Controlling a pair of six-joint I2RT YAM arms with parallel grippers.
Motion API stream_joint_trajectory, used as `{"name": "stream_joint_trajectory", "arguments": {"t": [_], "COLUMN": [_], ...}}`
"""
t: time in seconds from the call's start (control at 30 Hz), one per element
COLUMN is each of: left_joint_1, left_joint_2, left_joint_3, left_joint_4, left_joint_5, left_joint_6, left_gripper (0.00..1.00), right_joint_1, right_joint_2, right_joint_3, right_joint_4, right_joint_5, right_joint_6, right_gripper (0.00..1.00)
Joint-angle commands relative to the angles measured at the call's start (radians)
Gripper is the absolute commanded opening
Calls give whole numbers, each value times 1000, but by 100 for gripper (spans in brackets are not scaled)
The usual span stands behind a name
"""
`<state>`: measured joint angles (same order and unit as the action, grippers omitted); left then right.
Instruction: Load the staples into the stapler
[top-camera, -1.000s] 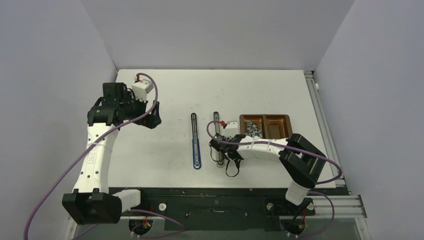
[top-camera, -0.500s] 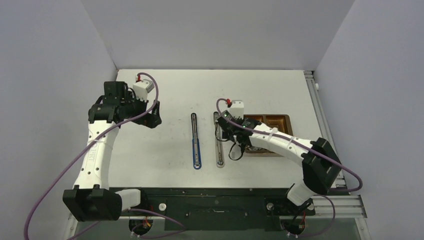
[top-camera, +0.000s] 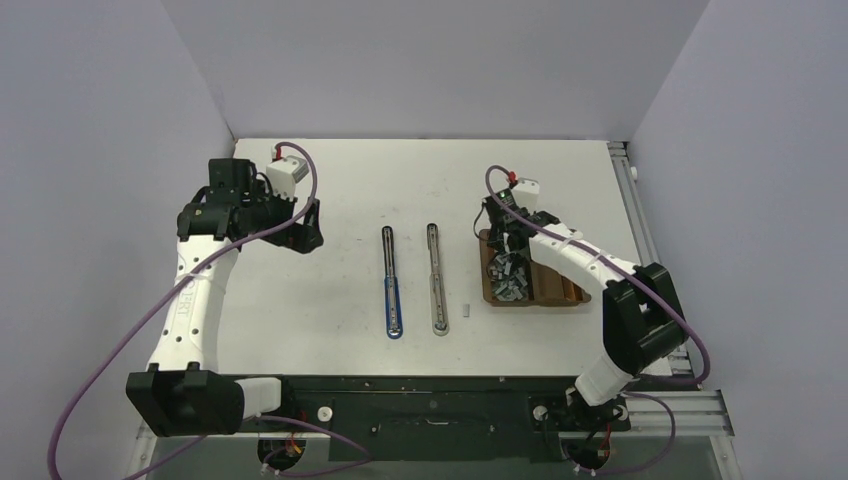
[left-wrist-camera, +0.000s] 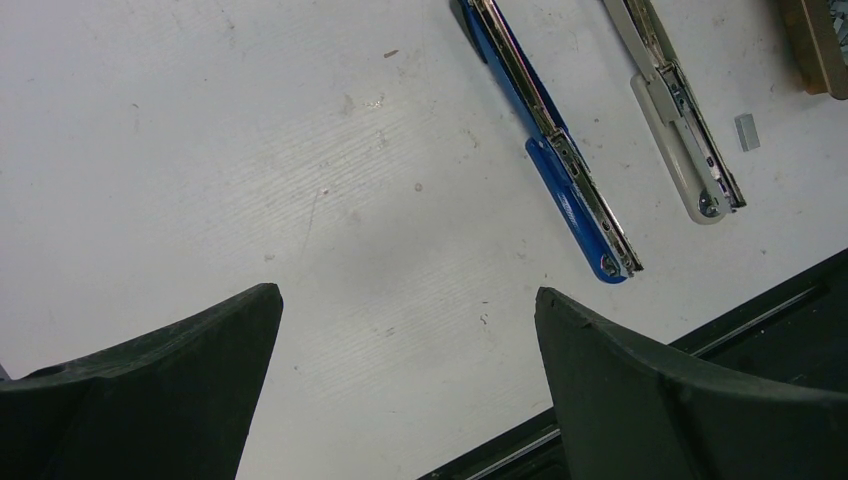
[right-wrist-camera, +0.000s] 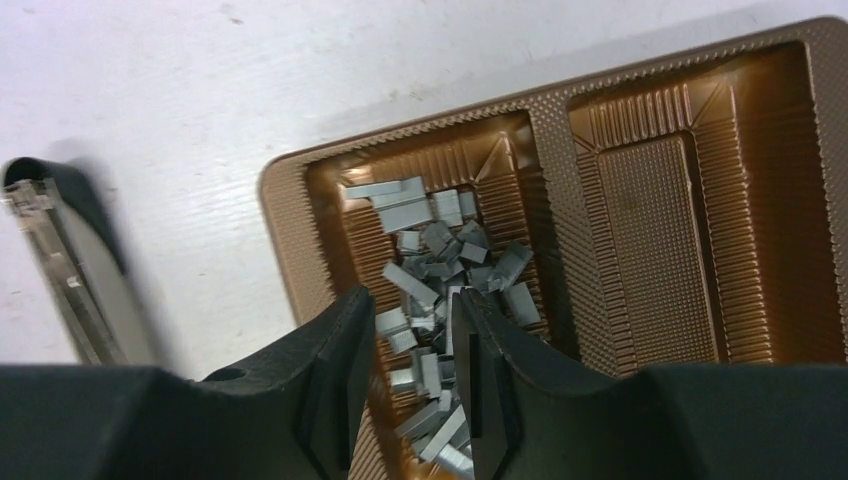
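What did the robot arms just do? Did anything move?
The right gripper swung away from the white stapler, outward and to its right. It now hovers slightly open over the staples in the brown tray, holding nothing visible. The left gripper, blue stapler, white stapler and tray stayed put.

The right arm (top-camera: 590, 268) is being held stretched from its base toward the brown tray (right-wrist-camera: 288, 225). The right pincer (right-wrist-camera: 412, 312) is being held directly above the tray's left compartment, with the fingers being pointed downward. Only a narrow gap is being left between them, and nothing is being gripped. The left arm (top-camera: 195, 300) is being held bent, well to the left of the tray. The left pincer (left-wrist-camera: 408, 395) is being held spread wide above the desk (left-wrist-camera: 300, 200), and nothing is being held in it.
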<state>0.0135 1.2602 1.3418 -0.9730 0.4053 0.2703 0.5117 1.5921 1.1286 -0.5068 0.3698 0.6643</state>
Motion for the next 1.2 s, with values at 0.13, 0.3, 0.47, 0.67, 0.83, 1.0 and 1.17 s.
{"name": "stream_joint_trajectory", "arguments": {"t": [0.13, 0.3, 0.47, 0.67, 0.83, 1.0, 1.17], "left_joint_1": [-5, -6, -4, -5, -5, -4, -5], "left_joint_2": [4, 5, 5, 4, 2, -3, -4], "left_joint_3": [47, 41, 39, 37, 36, 33, 33], "left_joint_4": [-10, -9, -6, -6, -5, -5, -6], "left_joint_5": [23, 23, 23, 26, 23, 21, 21], "left_joint_6": [6, 7, 4, 3, 3, 3, 4], "left_gripper": [96, 96, 96, 96, 96, 96, 96], "right_joint_1": [-64, -64, -64, -64, -64, -65, -65], "right_joint_2": [76, 91, 94, 93, 102, 103, 83], "right_joint_3": [-63, -101, -130, -156, -164, -176, -191], "right_joint_4": [78, 100, 111, 119, 125, 132, 131], "right_joint_5": [-69, -87, -91, -92, -94, -102, -96], "right_joint_6": [-2, 2, 3, 7, 6, 9, 10], "right_gripper": [38, 37, 33, 30, 27, 22, 17]}}
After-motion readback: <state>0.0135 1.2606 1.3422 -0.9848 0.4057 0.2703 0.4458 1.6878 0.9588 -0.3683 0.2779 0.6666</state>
